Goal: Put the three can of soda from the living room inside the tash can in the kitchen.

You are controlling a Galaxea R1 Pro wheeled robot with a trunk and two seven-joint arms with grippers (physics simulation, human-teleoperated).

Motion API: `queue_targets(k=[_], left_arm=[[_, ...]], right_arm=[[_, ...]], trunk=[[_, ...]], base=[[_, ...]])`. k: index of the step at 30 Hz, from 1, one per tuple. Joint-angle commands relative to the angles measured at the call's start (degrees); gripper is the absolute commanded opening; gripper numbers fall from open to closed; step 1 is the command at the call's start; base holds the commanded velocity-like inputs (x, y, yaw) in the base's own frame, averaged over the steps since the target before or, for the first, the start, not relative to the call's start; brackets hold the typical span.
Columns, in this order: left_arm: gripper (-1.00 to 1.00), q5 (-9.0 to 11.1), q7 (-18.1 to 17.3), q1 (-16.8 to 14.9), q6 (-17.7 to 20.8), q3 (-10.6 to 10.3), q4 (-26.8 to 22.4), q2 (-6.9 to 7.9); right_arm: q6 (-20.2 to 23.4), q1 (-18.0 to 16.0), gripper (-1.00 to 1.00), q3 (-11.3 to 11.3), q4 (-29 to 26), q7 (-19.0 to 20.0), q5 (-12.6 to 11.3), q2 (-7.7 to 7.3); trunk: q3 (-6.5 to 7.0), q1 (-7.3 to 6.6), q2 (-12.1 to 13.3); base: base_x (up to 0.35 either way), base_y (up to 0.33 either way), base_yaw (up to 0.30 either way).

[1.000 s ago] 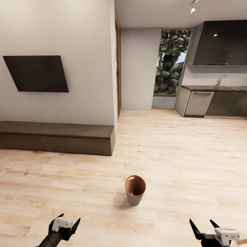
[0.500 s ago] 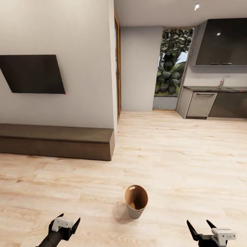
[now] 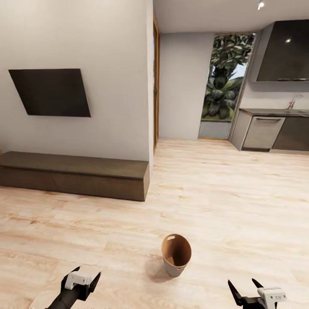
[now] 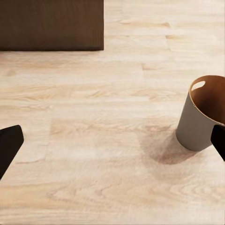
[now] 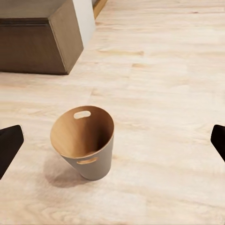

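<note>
Tash can (image 3: 176, 255) on wood floor (image 3: 223, 201), at 12 o'clock, between both arms. Grey outside, brown inside, oval slot near rim, nothing inside. Left end effector (image 3: 81, 274) wide, empty. Right end effector (image 3: 244, 288) wide, empty.

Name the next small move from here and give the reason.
Probably turn the base left and edge forward, arms still, to bring the right gripper nearer the trash can: it stands on the wood floor short of the kitchen, both grippers are open and hold nothing, and the left gripper is farther off.
</note>
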Motion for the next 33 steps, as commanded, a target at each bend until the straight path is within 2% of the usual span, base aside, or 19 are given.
queue_targets(k=[1, 14, 24, 33], left_arm=[[1.0, 0.0, 0.0, 0.0, 0.0, 0.0, 0.0, 0.0], [1.0, -0.1, 0.1, 0.0, 0.0, 0.0, 0.0, 0.0], [1.0, -0.1, 0.1, 0.0, 0.1, 0.1, 0.0, -0.1], [1.0, -0.1, 0.2, 0.0, 0.3, 0.1, -0.1, -0.1]], right_arm=[[0.0, 0.0, 1.0, 0.0, 0.0, 0.0, 0.0, 0.0], [0.0, 0.0, 1.0, 0.0, 0.0, 0.0, 0.0, 0.01], [0.0, 0.0, 1.0, 0.0, 0.0, 0.0, 0.0, 0.01], [0.0, 0.0, 1.0, 0.0, 0.0, 0.0, 0.0, 0.01]], trunk=[[0.0, 0.0, 0.0], [0.0, 0.0, 0.0], [0.0, 0.0, 0.0], [0.0, 0.0, 0.0]], base=[[0.001, 0.0, 0.238], [0.0, 0.0, 0.22], [0.009, 0.0, 0.11], [0.252, 0.0, 0.007]])
